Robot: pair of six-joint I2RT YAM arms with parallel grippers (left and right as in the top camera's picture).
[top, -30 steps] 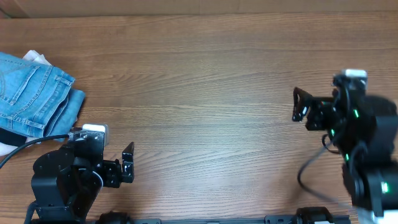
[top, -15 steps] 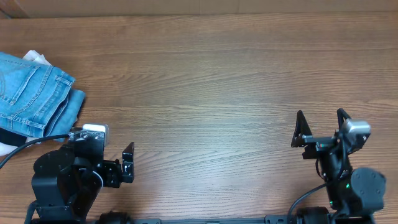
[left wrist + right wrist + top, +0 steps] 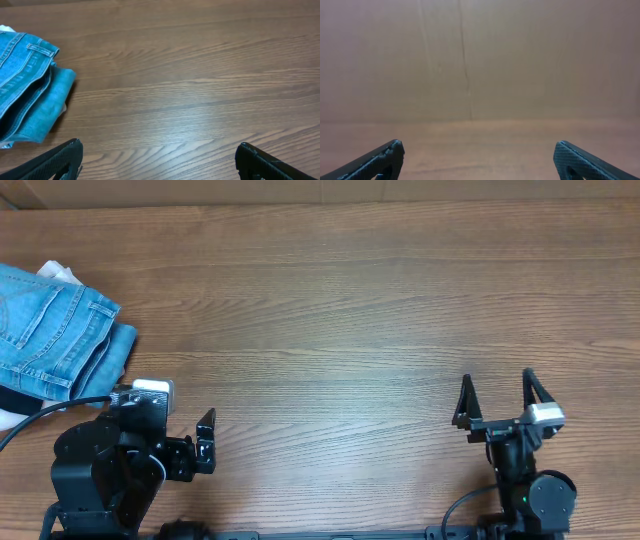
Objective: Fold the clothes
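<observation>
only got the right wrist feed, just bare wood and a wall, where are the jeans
Observer: The jeans lie in a folded stack at the left edge of the table, well away from the right end effector.
Operator: left arm holding them
Observer: No, the left end effector is open and empty, not touching the jeans.
Operator: anything else in that pile
Observer: A bit of white fabric peeks out behind the jeans.
</observation>
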